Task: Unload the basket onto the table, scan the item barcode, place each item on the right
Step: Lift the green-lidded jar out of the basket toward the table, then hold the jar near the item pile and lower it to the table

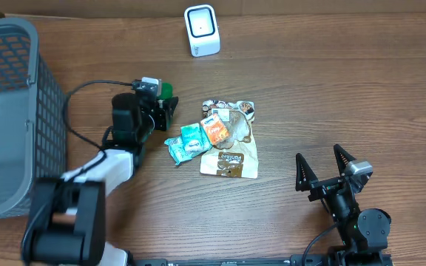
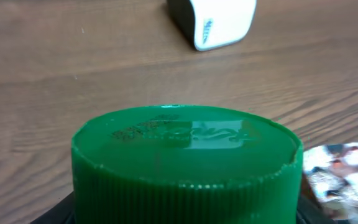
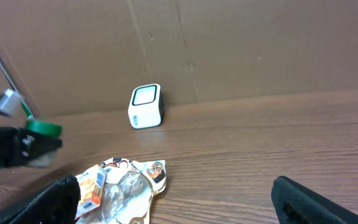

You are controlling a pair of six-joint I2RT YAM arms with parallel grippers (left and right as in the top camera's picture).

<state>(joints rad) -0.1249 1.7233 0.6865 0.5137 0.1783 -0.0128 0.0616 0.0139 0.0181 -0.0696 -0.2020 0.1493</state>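
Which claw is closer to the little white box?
Left. The left claw, holding a green-capped item, is down-left of the white box; the right claw, open, is much farther down-right.

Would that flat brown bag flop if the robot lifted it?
Probably floppy: the brown bag lies flat and crinkled like thin film. Likely light, being so flat. Lifting it might tip off the orange packet lying on it.

Overhead looks down; both wrists face the scanner [image 1: 202, 30]
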